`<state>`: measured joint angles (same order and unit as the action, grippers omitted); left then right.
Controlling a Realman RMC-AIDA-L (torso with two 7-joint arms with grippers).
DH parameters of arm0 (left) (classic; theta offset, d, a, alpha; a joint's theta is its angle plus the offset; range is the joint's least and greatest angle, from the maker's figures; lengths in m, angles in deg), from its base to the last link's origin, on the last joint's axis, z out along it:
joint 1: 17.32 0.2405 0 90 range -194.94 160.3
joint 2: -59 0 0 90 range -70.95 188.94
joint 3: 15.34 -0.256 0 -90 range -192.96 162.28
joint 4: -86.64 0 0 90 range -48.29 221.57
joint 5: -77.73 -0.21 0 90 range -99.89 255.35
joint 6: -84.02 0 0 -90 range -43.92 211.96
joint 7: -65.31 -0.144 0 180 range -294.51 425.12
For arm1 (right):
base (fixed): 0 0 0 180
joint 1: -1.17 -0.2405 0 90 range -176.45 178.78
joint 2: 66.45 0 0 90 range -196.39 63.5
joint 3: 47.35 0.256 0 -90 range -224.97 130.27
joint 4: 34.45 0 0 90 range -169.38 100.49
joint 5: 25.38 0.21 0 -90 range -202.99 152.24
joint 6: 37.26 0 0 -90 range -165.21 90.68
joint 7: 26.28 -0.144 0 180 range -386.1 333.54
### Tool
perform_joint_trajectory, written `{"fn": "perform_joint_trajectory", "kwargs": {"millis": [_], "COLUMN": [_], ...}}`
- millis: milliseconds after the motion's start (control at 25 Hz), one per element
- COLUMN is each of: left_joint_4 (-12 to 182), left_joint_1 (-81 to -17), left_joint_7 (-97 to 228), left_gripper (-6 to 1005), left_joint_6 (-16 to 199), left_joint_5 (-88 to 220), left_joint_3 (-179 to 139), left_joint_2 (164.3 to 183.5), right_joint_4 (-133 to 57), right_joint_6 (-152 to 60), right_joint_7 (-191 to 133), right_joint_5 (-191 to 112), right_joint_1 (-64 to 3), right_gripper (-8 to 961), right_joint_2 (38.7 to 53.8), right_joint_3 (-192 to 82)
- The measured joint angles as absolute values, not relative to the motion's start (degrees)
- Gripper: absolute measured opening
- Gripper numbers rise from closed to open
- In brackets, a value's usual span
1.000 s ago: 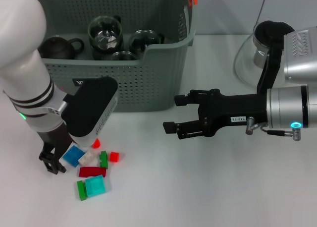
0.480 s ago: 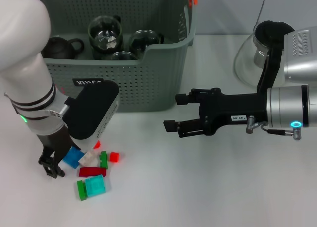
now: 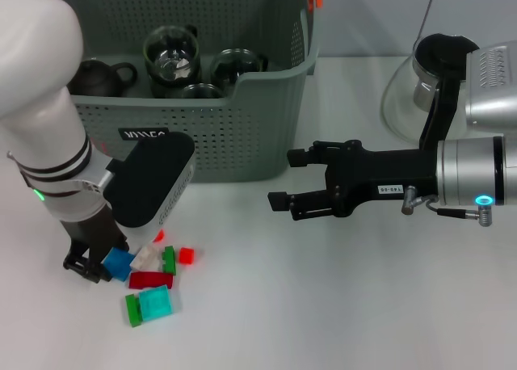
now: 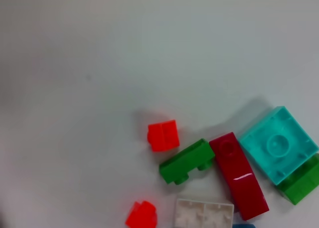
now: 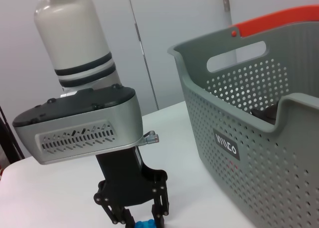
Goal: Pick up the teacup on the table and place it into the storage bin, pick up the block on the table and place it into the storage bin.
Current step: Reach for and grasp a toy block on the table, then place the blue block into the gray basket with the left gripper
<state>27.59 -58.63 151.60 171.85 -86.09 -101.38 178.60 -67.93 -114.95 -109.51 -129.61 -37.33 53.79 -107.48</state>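
The grey-green storage bin stands at the back left, with three glass teacups and a dark teapot inside. Several coloured blocks lie on the table in front of it. Among them are a blue block, a white one, a dark red one and a cyan one. My left gripper is down at the table, open, its fingers either side of the blue block. My right gripper hovers open and empty to the right of the bin.
A glass pot stands at the back right, behind my right arm. Small red blocks and green blocks lie close to the blue one. White tabletop stretches across the front and middle.
My left gripper has shifted in over the blue block, which now sits between its fingers. The right gripper has hardly moved.
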Motion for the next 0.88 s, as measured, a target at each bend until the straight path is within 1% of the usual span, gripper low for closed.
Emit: {"fn": "perform_joint_trajectory", "kwargs": {"millis": [80, 320, 400, 520, 600, 680, 760, 880], "left_joint_4": [27.55, 22.97, 18.68, 10.81, 7.16, 5.25, 4.48, 5.89], "left_joint_1": [-58.73, -58.17, -57.36, -56.74, -57.42, -58.82, -60.92, -63.1], "left_joint_7": [151.89, 154.16, 154.32, 154.02, 154.56, 157.62, 163.76, 171.97], "left_gripper": [405, 401, 401, 401, 401, 400, 400, 400], "left_joint_6": [171.88, 176.19, 180.31, 188.49, 193.49, 196.03, 196.4, 195.18], "left_joint_5": [-86.09, -86.1, -85.99, -85.22, -82.9, -78.79, -73.16, -64.39], "left_joint_3": [-101.31, -98.29, -93.8, -82.61, -72.19, -62.78, -53.5, -45.26], "left_joint_2": [178.57, 178.6, 179.01, 180.17, 180.8, 180.97, 180.47, 177.85], "right_joint_4": [-67.93, -68.13, -68.27, -68.37, -68.42, -68.45, -68.47, -68.46], "right_joint_6": [-114.95, -114.96, -114.97, -115.11, -115.32, -115.36, -115.39, -115.41], "right_joint_7": [-109.51, -109.51, -109.52, -109.53, -109.53, -109.54, -109.54, -109.52], "right_joint_5": [-129.62, -129.62, -129.61, -129.62, -129.62, -129.62, -129.62, -129.82], "right_joint_1": [-37.33, -37.08, -37.03, -37.01, -36.97, -36.97, -36.99, -37.2], "right_gripper": [914, 914, 914, 914, 914, 914, 914, 914], "right_joint_2": [53.79, 53.65, 53.53, 53.36, 53.24, 53.15, 53.15, 53.13], "right_joint_3": [-107.47, -107.4, -107.3, -106.85, -106.7, -106.67, -106.67, -106.67]}}
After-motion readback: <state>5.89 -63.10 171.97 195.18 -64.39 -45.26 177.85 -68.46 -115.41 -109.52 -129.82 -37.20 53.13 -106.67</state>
